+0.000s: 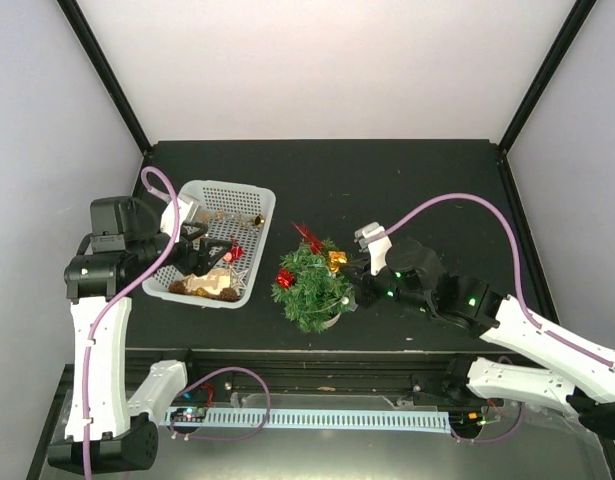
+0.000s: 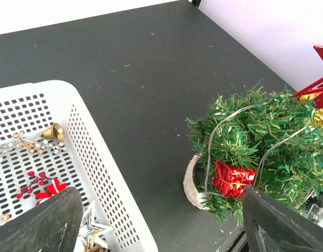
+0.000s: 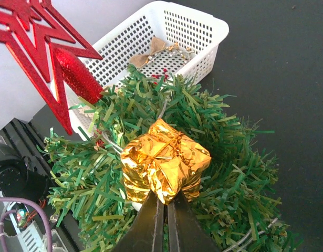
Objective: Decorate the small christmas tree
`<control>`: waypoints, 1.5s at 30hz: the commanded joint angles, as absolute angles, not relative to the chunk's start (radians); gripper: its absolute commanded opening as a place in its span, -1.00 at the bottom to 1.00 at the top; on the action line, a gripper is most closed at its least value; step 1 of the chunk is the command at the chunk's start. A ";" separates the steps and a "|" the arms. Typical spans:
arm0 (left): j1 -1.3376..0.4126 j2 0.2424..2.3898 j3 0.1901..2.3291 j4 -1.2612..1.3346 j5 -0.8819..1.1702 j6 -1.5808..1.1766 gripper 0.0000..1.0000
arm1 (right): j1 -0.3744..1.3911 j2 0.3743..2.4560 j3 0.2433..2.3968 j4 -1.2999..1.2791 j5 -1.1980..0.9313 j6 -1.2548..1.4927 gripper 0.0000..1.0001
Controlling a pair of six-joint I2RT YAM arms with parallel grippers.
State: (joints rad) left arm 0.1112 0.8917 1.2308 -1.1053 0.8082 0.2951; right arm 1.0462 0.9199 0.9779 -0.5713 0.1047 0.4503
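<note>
The small christmas tree (image 1: 312, 285) stands in its cream pot (image 2: 191, 181) right of the white basket (image 1: 222, 195). It carries a red star topper (image 3: 40, 52), a red foil gift (image 2: 232, 178) and a thin wire string (image 2: 214, 142). My right gripper (image 3: 165, 202) is at the tree's right side, shut, with the lower corner of a gold foil gift (image 3: 164, 160) pinched at its tips. That gold gift rests on the upper branches. Over the basket's right edge my left gripper (image 2: 161, 226) hangs open with nothing between its fingers.
The basket (image 2: 82, 136) holds a gold bell (image 2: 52, 132), a red berry sprig (image 2: 35, 184), a silver star (image 2: 95, 226) and a tan bow (image 3: 150, 47). Dark table mat (image 1: 407, 180) stretches behind both. Black frame posts rise at the back corners.
</note>
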 commanded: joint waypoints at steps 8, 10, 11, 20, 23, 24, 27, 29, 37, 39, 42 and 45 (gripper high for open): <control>0.117 0.866 1.213 -1.089 0.824 0.293 0.66 | 1.042 0.898 0.938 -0.607 0.083 0.437 -0.98; 0.117 0.864 1.210 -1.088 0.821 0.293 0.67 | 1.042 0.907 0.934 -0.613 0.086 0.437 -0.98; 0.118 0.864 1.210 -1.090 0.821 0.293 0.67 | 1.042 0.910 0.930 -0.613 0.086 0.435 -0.98; 0.117 0.855 1.199 -1.090 0.820 0.296 0.67 | 1.040 0.939 0.931 -0.623 0.071 0.408 -0.98; 0.117 0.853 1.195 -1.091 0.821 0.296 0.67 | 1.041 0.941 0.938 -0.625 0.068 0.397 -0.98; 0.117 0.853 1.196 -1.092 0.821 0.296 0.67 | 1.041 0.937 0.939 -0.624 0.067 0.393 -0.98; 0.117 0.852 1.198 -1.093 0.824 0.296 0.67 | 1.041 0.931 0.958 -0.643 0.079 0.383 -0.98; 0.117 0.851 1.197 -1.095 0.827 0.296 0.67 | 1.041 0.921 0.969 -0.648 0.084 0.377 -0.98; 0.117 0.844 1.194 -1.098 0.829 0.294 0.68 | 1.041 0.880 1.022 -0.693 0.151 0.369 -0.98; 0.118 0.842 1.192 -1.100 0.830 0.295 0.68 | 1.041 0.868 1.033 -0.707 0.170 0.370 -0.98; 0.117 0.840 1.191 -1.101 0.830 0.296 0.68 | 1.041 0.842 1.046 -0.716 0.201 0.373 -0.98; 0.117 0.839 1.190 -1.101 0.836 0.296 0.68 | 1.041 0.822 1.054 -0.714 0.215 0.368 -0.98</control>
